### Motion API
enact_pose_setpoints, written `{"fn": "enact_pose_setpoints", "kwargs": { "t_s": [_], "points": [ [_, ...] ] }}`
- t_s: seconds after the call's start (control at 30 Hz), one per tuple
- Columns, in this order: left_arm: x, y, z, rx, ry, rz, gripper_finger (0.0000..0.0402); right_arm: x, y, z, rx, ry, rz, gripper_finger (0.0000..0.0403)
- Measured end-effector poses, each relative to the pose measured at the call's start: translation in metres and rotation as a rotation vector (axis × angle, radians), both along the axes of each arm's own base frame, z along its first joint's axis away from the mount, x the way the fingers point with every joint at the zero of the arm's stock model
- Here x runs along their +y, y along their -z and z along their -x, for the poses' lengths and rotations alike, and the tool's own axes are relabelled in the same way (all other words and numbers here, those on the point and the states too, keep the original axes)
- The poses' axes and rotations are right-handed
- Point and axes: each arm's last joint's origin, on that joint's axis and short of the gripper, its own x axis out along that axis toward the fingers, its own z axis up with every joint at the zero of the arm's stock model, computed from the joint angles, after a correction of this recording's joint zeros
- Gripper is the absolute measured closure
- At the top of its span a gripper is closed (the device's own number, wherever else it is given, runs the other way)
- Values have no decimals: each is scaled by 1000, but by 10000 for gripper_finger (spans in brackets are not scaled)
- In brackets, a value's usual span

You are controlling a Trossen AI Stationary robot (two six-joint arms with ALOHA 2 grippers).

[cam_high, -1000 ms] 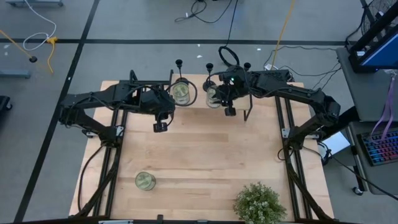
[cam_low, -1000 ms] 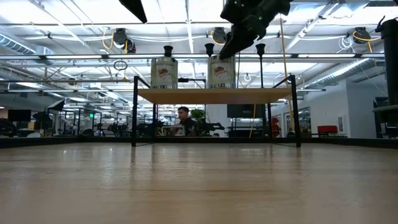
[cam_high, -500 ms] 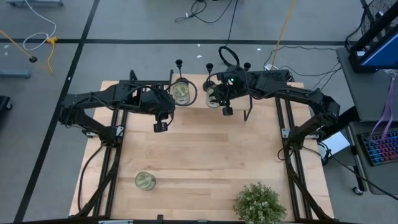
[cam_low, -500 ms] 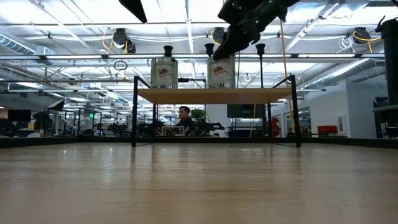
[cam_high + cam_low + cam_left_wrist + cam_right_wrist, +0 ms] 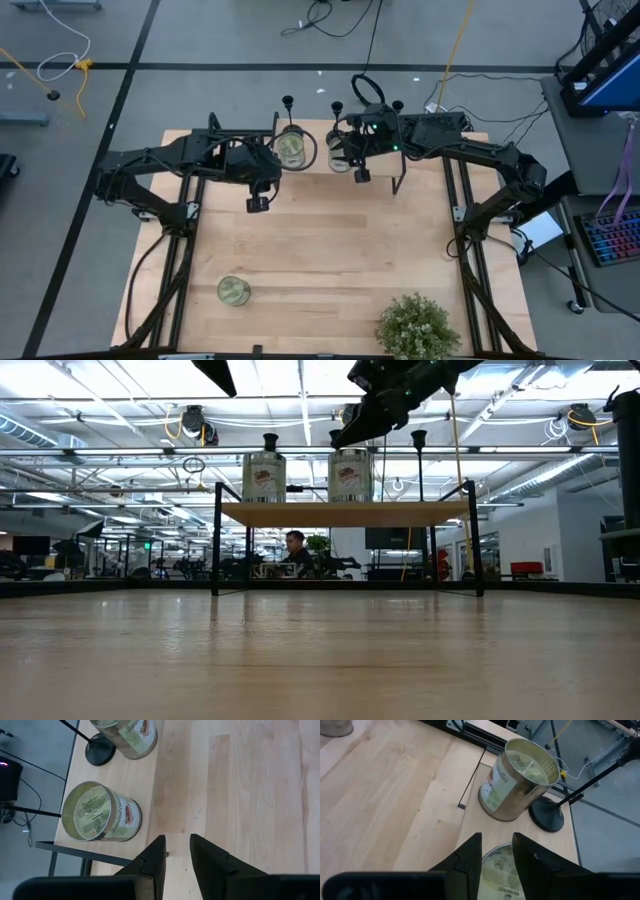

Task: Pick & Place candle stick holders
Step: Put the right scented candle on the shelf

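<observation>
Three black candle stick holders (image 5: 288,101) (image 5: 337,105) (image 5: 397,104) stand on their round bases on a raised wooden shelf (image 5: 400,513) at the table's far edge. In the low view their cups (image 5: 270,440) (image 5: 419,436) rise above two tins. My right gripper (image 5: 361,176) (image 5: 496,837) is over the right tin (image 5: 503,870), fingers narrowly open, touching it. One holder's base (image 5: 547,815) shows just beyond the other tin (image 5: 520,777). My left gripper (image 5: 258,203) (image 5: 176,840) hangs narrowly open and empty over the table, near the left tin (image 5: 100,812).
Two gold tins (image 5: 290,148) (image 5: 342,150) stand on the shelf in front of the holders. A third tin (image 5: 233,291) stands on the table near the front left. A leafy green plant (image 5: 416,325) stands at the front right. The shelf has black metal legs (image 5: 216,540).
My right gripper has crept toward the table's far edge and a little left, farther over the right tin on the shelf. Its fingers keep the same gap.
</observation>
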Motion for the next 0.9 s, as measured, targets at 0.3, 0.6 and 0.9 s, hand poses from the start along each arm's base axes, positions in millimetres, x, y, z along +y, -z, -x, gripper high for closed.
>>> {"fn": "enact_pose_setpoints", "kwargs": {
  "t_s": [0.3,0.6,0.9],
  "points": [
    [0,0,0,-2,-5,3,309,0,3,3,35,26,-54,298],
    [0,0,0,-2,-5,3,309,2,5,5,68,12,-43,298],
    [0,0,0,-2,-5,3,309,2,7,6,104,31,-6,357]
  ]
}}
